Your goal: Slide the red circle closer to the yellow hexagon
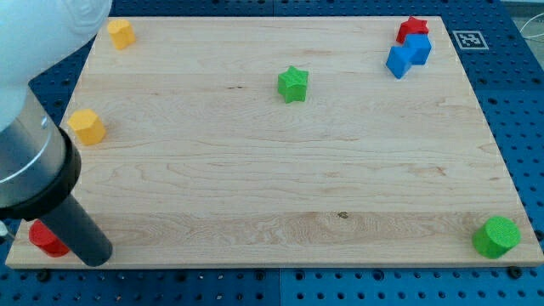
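A pale wooden board (272, 178) fills most of the view, lying on a blue pegboard surface (518, 102). Nearest, at the view's bottom left corner, my tip (92, 253) — the lower end of a thick dark rod that slants down from a large grey and white arm housing (25, 110) at the view's left edge — rests at the board's bottom edge. There is no gripper on this arm, so nothing spreads or pinches; the rod simply ends bluntly. The red circle (47, 239) sits just to the left of my tip, touching or nearly touching the rod, partly hidden behind it, right at the board's corner. At the opposite bottom corner, on the view's right, stands a green round block (496, 236), well apart from everything else. Further up the left edge is a yellow hexagon (86, 126), well above the red circle. Near the board's upper middle lies a green star (292, 84). At the view's top left corner is a second yellow block (121, 33), its exact shape hard to tell. At the top right, a blue triangle and a blue cube sit together, the cube touching a small red star (412, 27) just above it
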Controlling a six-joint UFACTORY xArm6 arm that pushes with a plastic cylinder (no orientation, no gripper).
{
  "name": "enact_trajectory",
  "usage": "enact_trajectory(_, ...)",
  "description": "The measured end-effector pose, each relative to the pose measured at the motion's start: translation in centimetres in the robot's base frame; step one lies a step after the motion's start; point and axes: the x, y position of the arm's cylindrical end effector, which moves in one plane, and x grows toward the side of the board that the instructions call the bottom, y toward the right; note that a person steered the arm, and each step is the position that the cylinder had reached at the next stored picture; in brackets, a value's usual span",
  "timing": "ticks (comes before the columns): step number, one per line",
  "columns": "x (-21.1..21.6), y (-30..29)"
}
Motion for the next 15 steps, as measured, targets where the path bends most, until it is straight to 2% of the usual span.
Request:
enact_trajectory(7, -0.4, -10.4)
enact_trajectory(15, -5.8, -10.4)
